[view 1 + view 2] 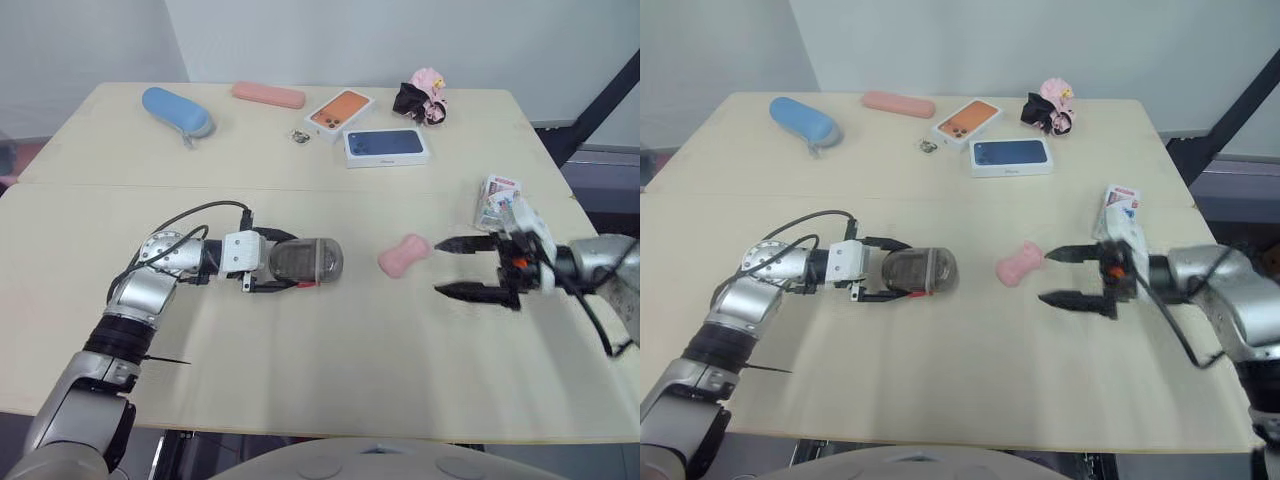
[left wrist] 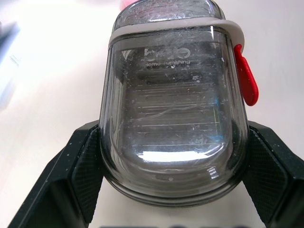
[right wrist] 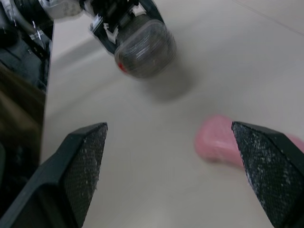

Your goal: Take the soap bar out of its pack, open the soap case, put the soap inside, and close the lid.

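A pink soap bar (image 1: 404, 256), smooth and pinched at the middle like a peanut, lies unwrapped on the pale wood-grain worktop (image 1: 330, 350). It sits between the two grippers. The right gripper (image 1: 438, 268) hovers just beside the soap with its two black fingers spread wide and nothing between them. One fingertip is very near the soap's end; whether they touch cannot be told. In the right wrist view the soap is blurred and partly cut off behind one textured black finger (image 3: 85, 161).

The left gripper (image 1: 300, 262) is clamped on a smoky grey translucent plastic soap case (image 1: 305, 261), one finger on each long side. The case is a rounded oblong with its lid shut, held on its side just above the worktop. In the left wrist view a pale band rings the case, a small red clasp (image 2: 246, 76) sticks out from one edge, and faint embossed lettering is too worn to read.

Behind the right gripper lies a white printed soap pack (image 1: 497, 200), partly hidden by the wrist.

At the far side of the worktop are a blue oval zip pouch (image 1: 178, 111), a long pink case (image 1: 268, 95), an orange phone box (image 1: 340, 111), a dark blue phone box (image 1: 386, 145) and a pink and black soft toy (image 1: 425, 97).
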Robot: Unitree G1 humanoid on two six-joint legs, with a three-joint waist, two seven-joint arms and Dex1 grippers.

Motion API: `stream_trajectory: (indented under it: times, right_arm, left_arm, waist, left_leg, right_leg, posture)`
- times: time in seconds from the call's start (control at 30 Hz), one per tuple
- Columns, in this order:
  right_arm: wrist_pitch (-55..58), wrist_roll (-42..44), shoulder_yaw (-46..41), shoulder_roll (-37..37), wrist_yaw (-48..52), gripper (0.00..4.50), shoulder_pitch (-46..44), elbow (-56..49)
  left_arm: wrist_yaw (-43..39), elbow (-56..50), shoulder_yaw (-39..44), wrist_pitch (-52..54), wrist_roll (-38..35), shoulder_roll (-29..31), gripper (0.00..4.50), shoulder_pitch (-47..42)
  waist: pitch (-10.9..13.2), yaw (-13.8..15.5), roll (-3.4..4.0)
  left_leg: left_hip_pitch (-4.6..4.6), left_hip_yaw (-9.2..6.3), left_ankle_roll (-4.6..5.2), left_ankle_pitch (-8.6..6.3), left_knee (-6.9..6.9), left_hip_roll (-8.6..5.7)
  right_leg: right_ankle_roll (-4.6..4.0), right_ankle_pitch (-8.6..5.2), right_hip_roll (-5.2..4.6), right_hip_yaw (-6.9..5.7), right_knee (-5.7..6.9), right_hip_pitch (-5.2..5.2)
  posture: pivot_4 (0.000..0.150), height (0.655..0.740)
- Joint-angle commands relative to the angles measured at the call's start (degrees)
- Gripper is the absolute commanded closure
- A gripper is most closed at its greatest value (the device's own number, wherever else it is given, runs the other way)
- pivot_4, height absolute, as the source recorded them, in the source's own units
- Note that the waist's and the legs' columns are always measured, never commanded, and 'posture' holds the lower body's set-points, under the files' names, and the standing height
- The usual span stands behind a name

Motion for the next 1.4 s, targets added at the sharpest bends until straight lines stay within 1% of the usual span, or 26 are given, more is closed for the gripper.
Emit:
stream_trajectory:
  times: [0.03, 0.13, 0.2, 0.3, 0.47, 0.7, 0.97, 1.0, 1.03, 1.07, 1.2, 1.4]
  right_arm:
    - [22.6, 10.0, -3.1, 8.1, -15.7, 0.00, -8.0, 0.0]
    - [32.7, 13.5, -6.9, 16.2, -23.4, 0.00, -12.2, 1.2]
    - [34.9, 16.7, -7.9, 18.9, -27.4, 0.00, -13.3, 1.9]
    - [35.0, 22.5, -7.7, 19.2, -32.5, 0.00, -13.4, 3.8]
    - [35.0, 30.4, -7.3, 19.5, -40.0, 0.00, -14.0, 6.6]
    - [34.8, 35.6, -7.2, 20.8, -47.3, 0.00, -14.2, 8.2]
    - [31.8, 42.2, -4.8, 20.2, -53.9, 0.00, -12.6, 9.1]
    - [31.3, 43.0, -4.4, 19.9, -54.6, 0.56, -12.4, 9.2]
    - [30.8, 43.7, -3.9, 19.7, -55.3, 0.81, -12.3, 9.4]
    - [30.3, 44.4, -3.4, 19.6, -56.0, 1.25, -12.2, 9.7]
    - [28.2, 46.8, -1.9, 18.8, -58.1, 2.45, -11.9, 10.6]
    - [25.7, 49.9, -0.2, 16.4, -57.4, 2.47, -10.6, 10.7]
  left_arm:
    - [3.6, -6.5, 0.9, -3.3, -0.7, -1.5, 1.04, 1.9]
    - [6.4, -8.2, 0.6, -5.3, 1.2, -2.9, 1.04, 2.9]
    - [7.9, -8.6, 0.0, -6.3, 2.6, -3.2, 1.04, 3.2]
    - [10.0, -8.6, -0.2, -7.3, 4.2, -3.4, 1.04, 3.4]
    - [11.5, -8.6, -0.7, -7.3, 4.6, -3.7, 1.04, 3.4]
    - [12.3, -9.2, -1.5, -5.7, 3.9, -3.6, 1.04, 3.7]
    - [12.9, -10.3, -1.6, -3.7, 3.1, -3.8, 1.04, 4.0]
    - [12.9, -10.5, -1.6, -3.4, 3.1, -3.8, 1.04, 4.0]
    - [12.9, -10.6, -1.6, -3.2, 3.0, -3.8, 1.04, 4.0]
    - [12.9, -10.7, -1.7, -3.1, 3.0, -3.8, 1.04, 3.9]
    - [13.1, -11.2, -1.8, -2.5, 3.0, -3.9, 1.04, 3.7]
    - [13.0, -11.3, -1.8, -2.4, 2.9, -3.6, 1.04, 4.2]
  waist:
    - [0.0, 0.5, -0.04]
    - [0.0, 1.7, 0.01]
    - [0.0, 2.8, 0.04]
    - [0.0, 3.7, 0.04]
    - [0.0, 3.3, 0.04]
    - [0.0, 2.2, 0.04]
    - [0.0, 2.1, 0.04]
    - [0.0, 2.1, 0.04]
    - [0.0, 2.1, 0.04]
    - [0.0, 2.1, 0.04]
    - [0.0, 2.0, 0.04]
    - [0.0, 2.0, 0.04]
  left_leg:
    - [0.00, -0.01, -0.04, 0.02, -0.03, 0.02]
    - [-0.01, -0.01, -0.12, 0.06, -0.10, 0.06]
    - [-0.15, -0.01, -0.12, 0.06, -0.02, 0.05]
    - [-0.20, 0.00, -0.14, 0.05, 0.01, 0.05]
    - [-0.13, 0.03, -0.18, 0.08, 0.00, 0.05]
    - [-0.12, 0.02, -0.24, 0.12, -0.05, 0.04]
    - [-0.12, 0.02, -0.24, 0.11, -0.06, 0.04]
    - [-0.12, 0.02, -0.24, 0.11, -0.06, 0.04]
    - [-0.13, 0.02, -0.24, 0.11, -0.06, 0.04]
    - [-0.13, 0.02, -0.24, 0.11, -0.06, 0.04]
    - [-0.13, 0.02, -0.24, 0.11, -0.06, 0.04]
    - [-0.15, 0.02, -0.24, 0.11, -0.06, 0.04]
  right_leg:
    - [0.00, 0.00, 0.04, -0.04, 0.00, 0.00]
    - [-0.01, 0.00, 0.14, -0.04, 0.05, -0.19]
    - [-0.01, 0.00, 0.18, -0.03, 0.26, -0.38]
    - [0.00, 0.00, 0.14, -0.05, 0.25, -0.42]
    - [-0.01, -0.01, 0.08, -0.02, 0.41, -0.50]
    - [-0.01, -0.01, 0.12, 0.00, 0.47, -0.53]
    - [-0.01, -0.01, 0.12, -0.01, 0.46, -0.53]
    - [-0.01, -0.01, 0.12, -0.01, 0.46, -0.53]
    - [-0.01, -0.01, 0.11, -0.01, 0.45, -0.53]
    - [-0.01, -0.01, 0.11, 0.00, 0.45, -0.53]
    - [-0.01, -0.01, 0.11, -0.01, 0.45, -0.53]
    - [0.00, -0.01, 0.11, -0.01, 0.45, -0.53]
  posture:
    - [0.150, 0.7400]
    - [0.150, 0.7400]
    - [0.150, 0.7400]
    - [0.150, 0.7400]
    - [0.150, 0.7400]
    - [0.150, 0.7400]
    - [0.150, 0.7400]
    - [0.150, 0.7400]
    - [0.150, 0.7400]
    - [0.150, 0.7400]
    - [0.150, 0.7400]
    - [0.150, 0.7400]
